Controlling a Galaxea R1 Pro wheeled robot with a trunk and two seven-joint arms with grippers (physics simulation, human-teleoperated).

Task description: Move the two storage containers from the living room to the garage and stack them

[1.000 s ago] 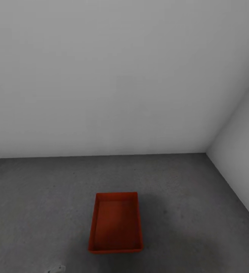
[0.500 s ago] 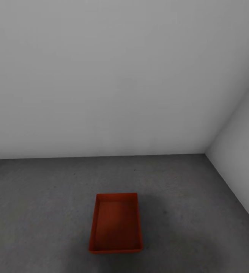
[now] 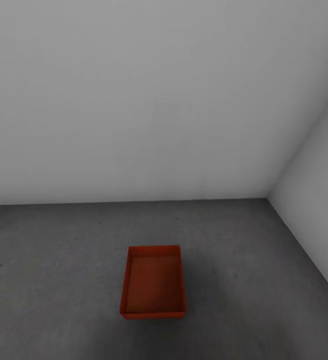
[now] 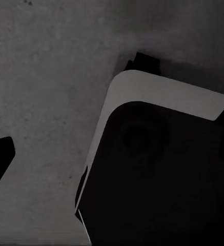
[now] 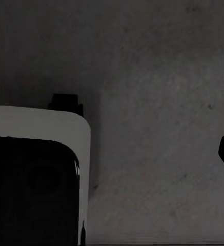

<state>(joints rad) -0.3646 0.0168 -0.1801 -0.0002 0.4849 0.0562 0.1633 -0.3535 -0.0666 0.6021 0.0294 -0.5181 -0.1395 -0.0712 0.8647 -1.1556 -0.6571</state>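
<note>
1 orange-red storage container (image 3: 153,284) sat open side up on the dark grey speckled concrete floor (image 3: 49,280) of the garage, near the corner where 2 plain white walls (image 3: 134,100) met. It stood apart from both walls, its long sides running away from the robot. Both wrist views looked down at the same concrete past a white-edged dark part of the robot's base (image 4: 158,169). Both hands were open.
</note>
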